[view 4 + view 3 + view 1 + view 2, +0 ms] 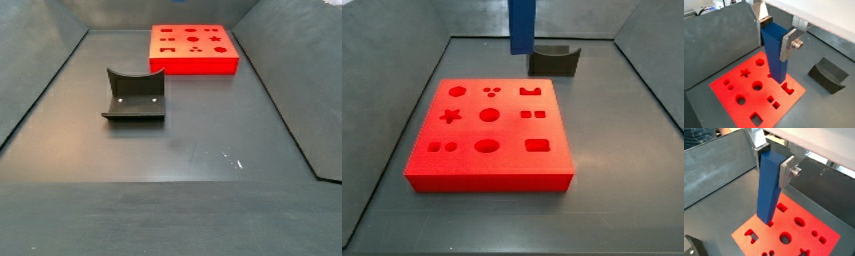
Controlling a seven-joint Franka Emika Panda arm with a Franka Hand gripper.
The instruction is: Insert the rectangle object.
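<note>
My gripper (775, 35) is shut on the blue rectangle object (776, 55) and holds it upright by its upper end, as both wrist views show (769, 193). The bar hangs in the air over the red block with shaped holes (744, 92), and its lower end appears over the block's edge near a notched hole. In a side view only the bar's lower part (520, 25) shows, above the far side of the red block (489, 130); the gripper is out of that frame. In a side view from the far end, the red block (194, 48) shows with just a sliver of the bar's lower end at the top edge, and no gripper.
A dark grey notched holder (553, 60) stands on the floor just beyond the red block, and it also shows in the other views (134, 95) (827, 74). Grey walls (717, 173) enclose the dark floor on the sides.
</note>
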